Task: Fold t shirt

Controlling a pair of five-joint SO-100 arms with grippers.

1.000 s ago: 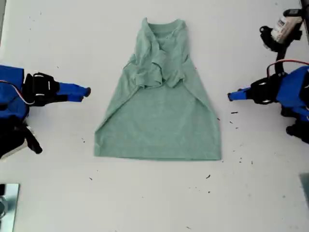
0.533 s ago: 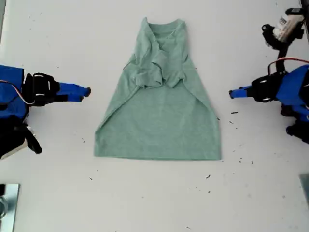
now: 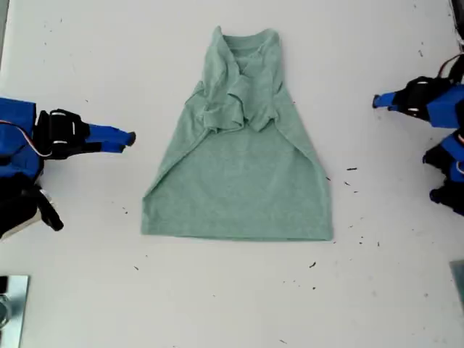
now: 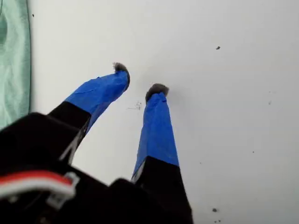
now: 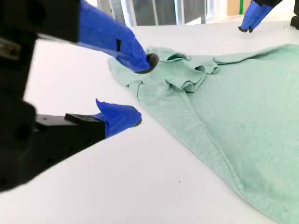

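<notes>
The pale green t shirt [image 3: 239,181] lies flat mid-table, neck towards the exterior view's top, hem towards its bottom. Both sleeves are folded in and bunched over the chest [image 3: 235,109]. My second gripper [image 3: 130,138] sits low by the shirt's edge at the exterior view's left. Its jaws stand partly open and empty [image 5: 141,88], just short of the t shirt [image 5: 243,116]. My first gripper [image 3: 377,100] is off the cloth at the exterior view's right. In the first wrist view it [image 4: 138,80] is open by a small gap over bare table. A strip of t shirt [image 4: 14,60] shows beside it.
The white table [image 3: 217,304] carries small dark specks, mostly near the exterior view's lower right [image 3: 351,169]. A metal object [image 3: 11,308] sits at the exterior view's bottom left corner. The first gripper [image 5: 247,21] shows beyond the shirt in the second wrist view.
The first arm has drawn back from the shirt towards the exterior view's upper right. The second arm and the shirt have not moved.
</notes>
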